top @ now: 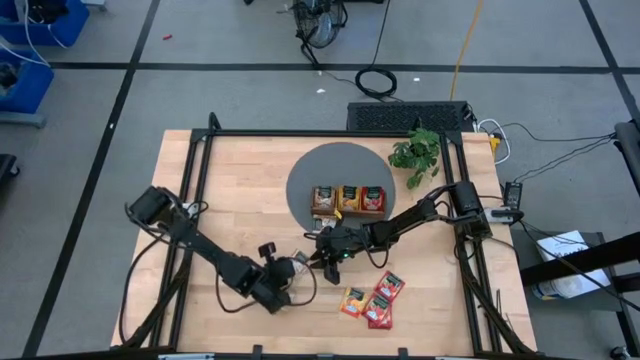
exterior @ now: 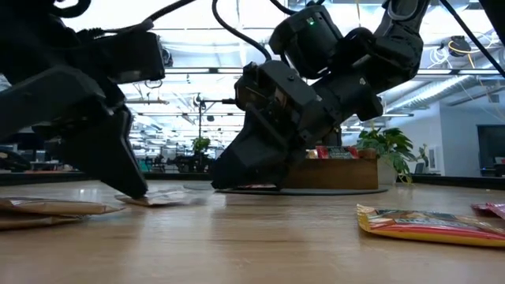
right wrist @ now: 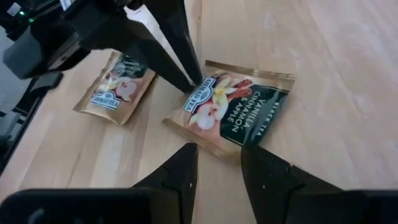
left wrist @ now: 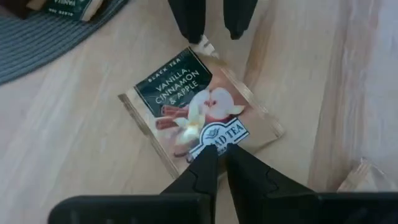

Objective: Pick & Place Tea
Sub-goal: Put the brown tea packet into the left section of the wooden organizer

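Left fingers (left wrist: 214, 163) at edge of "Vanilla Cinnamon & Apple" sachet (left wrist: 196, 112); right fingers (right wrist: 219, 163) apart.

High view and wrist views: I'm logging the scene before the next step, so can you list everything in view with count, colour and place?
Vanilla cinnamon apple tea sachet: one, beige with dark green label, flat on the wood between both grippers.
Second beige sachet: one, same print, on the wood beside the first.
Red and orange sachets: about four, near front edge, right of centre.
Wooden tray: one, brown, holding sachets, on the mat.
Round mat: one, grey, table centre rear.
Plant: one, green, rear right.
Table: one, light wood.
Left gripper: dark, fingers nearly together, tips at the sachet's edge.
Right gripper: dark, fingers apart, at the opposite edge.
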`<state>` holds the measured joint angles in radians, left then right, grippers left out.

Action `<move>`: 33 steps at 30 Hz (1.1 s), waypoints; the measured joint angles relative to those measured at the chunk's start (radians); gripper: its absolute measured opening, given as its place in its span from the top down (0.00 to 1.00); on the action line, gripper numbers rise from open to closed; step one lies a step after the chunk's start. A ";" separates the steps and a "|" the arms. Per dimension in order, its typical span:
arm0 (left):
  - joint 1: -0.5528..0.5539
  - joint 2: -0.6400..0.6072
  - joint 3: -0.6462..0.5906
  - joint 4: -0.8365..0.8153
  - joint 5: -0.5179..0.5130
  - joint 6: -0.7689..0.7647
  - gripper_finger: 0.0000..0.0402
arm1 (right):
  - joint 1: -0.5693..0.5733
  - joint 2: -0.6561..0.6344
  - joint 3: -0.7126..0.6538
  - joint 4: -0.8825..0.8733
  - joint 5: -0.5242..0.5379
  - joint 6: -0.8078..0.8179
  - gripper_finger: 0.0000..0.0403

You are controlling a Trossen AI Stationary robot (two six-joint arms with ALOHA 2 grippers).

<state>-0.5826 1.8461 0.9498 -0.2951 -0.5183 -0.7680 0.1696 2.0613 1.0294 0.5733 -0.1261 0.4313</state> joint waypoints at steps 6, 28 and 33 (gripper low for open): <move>0.011 -0.004 -0.063 0.105 0.009 -0.001 0.90 | 0.000 -0.001 0.000 -0.029 0.049 0.000 0.72; -0.020 -0.004 -0.218 0.376 0.001 -0.065 0.90 | 0.000 -0.003 -0.001 -0.074 0.128 -0.009 0.72; -0.020 -0.001 -0.256 0.476 -0.002 -0.042 0.90 | 0.002 0.006 -0.001 -0.067 0.126 -0.009 0.72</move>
<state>-0.6029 1.8446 0.6933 0.1812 -0.5205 -0.8103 0.1711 2.0677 1.0286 0.5059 -0.0002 0.4221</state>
